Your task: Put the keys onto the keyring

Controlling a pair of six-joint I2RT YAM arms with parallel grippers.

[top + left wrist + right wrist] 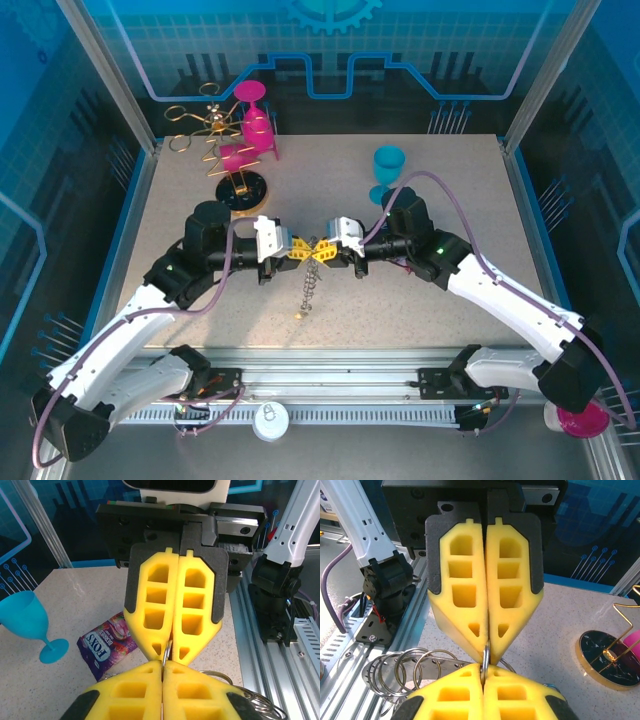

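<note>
The left gripper (486, 647) and the right gripper (482, 669) are covering most of the thin ring (485, 658) between them. Picture edges are cutting off the coils of the keyring (405, 672) and the gold wire stand (620, 640), and from above the keyring is looking too small to read.

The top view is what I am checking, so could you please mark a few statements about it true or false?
1. The left gripper and right gripper meet tip to tip, jaws shut. True.
2. The blue goblet lies tipped over. False: it stands upright, at the far right of the table.
3. The keyring trails from the meeting tips towards the near edge. True.
4. The pink goblets stand next to the blue goblet. False: they are at the gold stand at the far left, well apart from it.
</note>
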